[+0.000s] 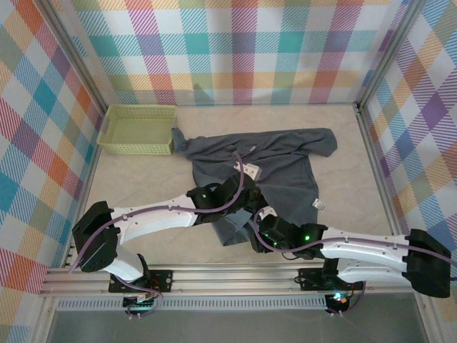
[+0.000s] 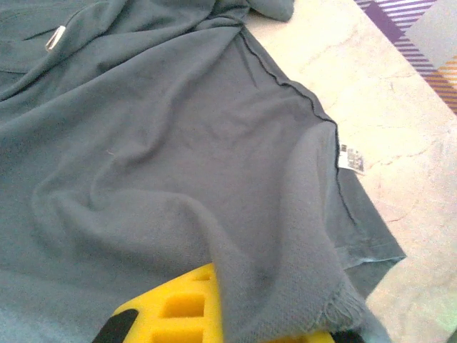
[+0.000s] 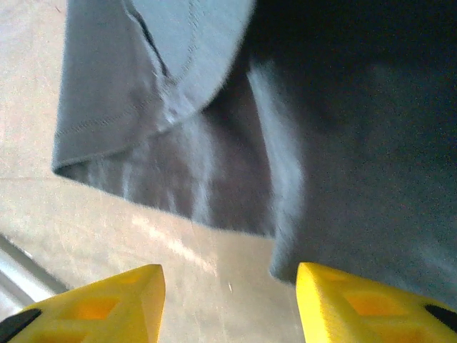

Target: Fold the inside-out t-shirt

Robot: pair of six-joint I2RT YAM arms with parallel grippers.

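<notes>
1. Find the inside-out t-shirt [image 1: 285,161] sprawled, rumpled, across the middle of the worktop [image 1: 350,186]. One sleeve stretched toward the far right, the other end bunched beside the basket [image 1: 136,150].
2. Expect soft, light, limp cloth: sags into folds wherever lifted, holds no shape, probably drags on the worktop rather than sliding. Nothing fragile about it.
3. Note the left pincer [image 2: 243,325] closed tight on a pinch of cloth in the shirt's near half (fabric drawn up over the yellow finger in the left wrist view). Small white side tag [image 2: 351,158] at the seam beyond.
4. Note the right pincer [image 3: 227,286] spread apart and gripping nothing. Bare worktop between its yellow fingers, stitched hem just ahead.
5. Judge the best holds to be hem corners and seams — doubled, stitched edges, less likely to slip free. Pinch through both layers, with left and right holds on the same edge for a square fold.
6. Beware a single-layer pinch — likely lifts the top ply alone and leaves the rest lying.
7. See the pale green mesh basket at the far left of the worktop, next to the bunched sleeve, whether touching or not impossible to tell. Nothing visible inside it from above.
</notes>
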